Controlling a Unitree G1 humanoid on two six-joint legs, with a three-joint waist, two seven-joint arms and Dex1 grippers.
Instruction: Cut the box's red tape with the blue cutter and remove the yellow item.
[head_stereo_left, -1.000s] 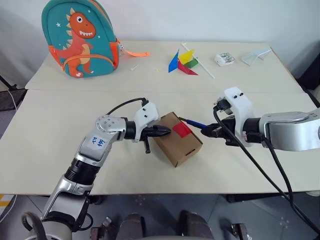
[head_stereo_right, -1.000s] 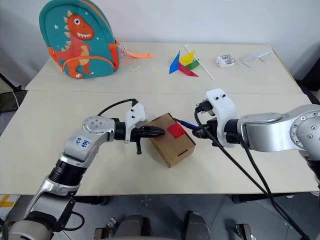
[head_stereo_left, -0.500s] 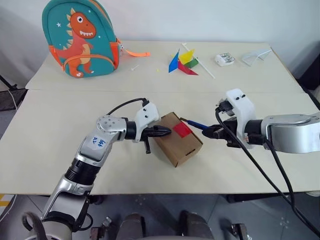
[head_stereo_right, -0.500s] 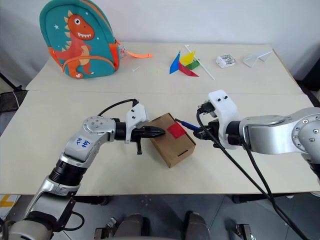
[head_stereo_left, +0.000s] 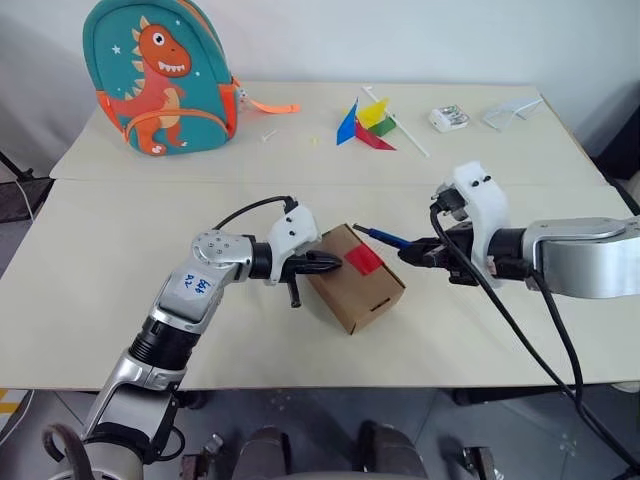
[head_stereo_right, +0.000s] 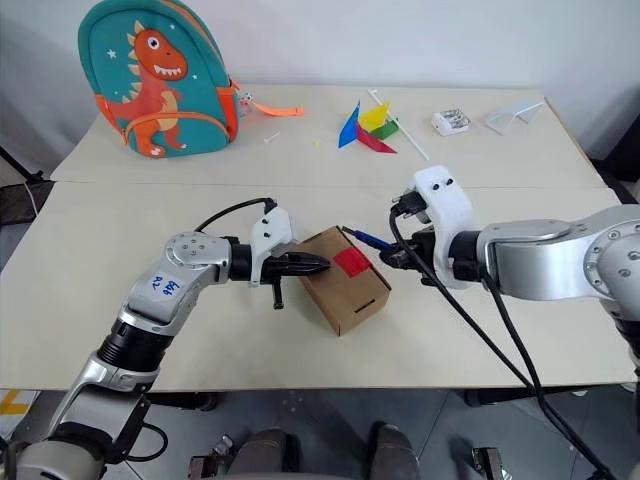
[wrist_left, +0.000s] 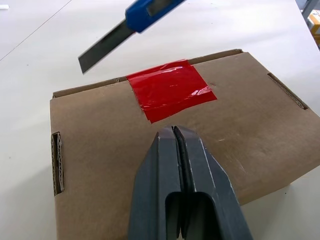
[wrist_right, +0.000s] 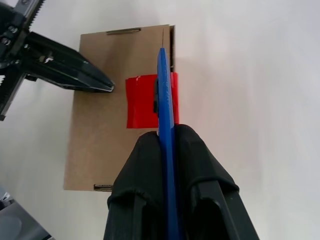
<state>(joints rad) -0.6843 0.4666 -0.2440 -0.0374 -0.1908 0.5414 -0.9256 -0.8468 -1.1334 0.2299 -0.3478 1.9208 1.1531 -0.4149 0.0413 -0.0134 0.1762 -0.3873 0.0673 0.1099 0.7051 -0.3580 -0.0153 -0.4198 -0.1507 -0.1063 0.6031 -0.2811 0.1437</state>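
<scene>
The brown cardboard box (head_stereo_left: 355, 277) lies closed near the table's middle, with the red tape (head_stereo_left: 364, 259) across its top seam. My left gripper (head_stereo_left: 335, 264) is shut and empty, its tip resting on the box top just left of the tape; the wrist view shows the shut fingers (wrist_left: 182, 165) against the cardboard (wrist_left: 110, 150). To the right, my right gripper (head_stereo_left: 408, 254) is shut on the blue cutter (head_stereo_left: 385, 238), whose dark blade (wrist_left: 102, 45) hangs just above the box's far edge, near the tape (wrist_right: 142, 100). The yellow item is hidden.
At the far left of the back table stands a teal dinosaur backpack (head_stereo_left: 160, 75). A multicoloured pinwheel (head_stereo_left: 368, 122), a small white packet (head_stereo_left: 449, 118) and a clear plastic piece (head_stereo_left: 510, 110) lie at the back right. A black cable (head_stereo_left: 520, 340) trails from my right wrist.
My right gripper has lifted the cutter slightly and swung its blade a little further left, over the box's far edge. The left gripper and the box have not moved.
</scene>
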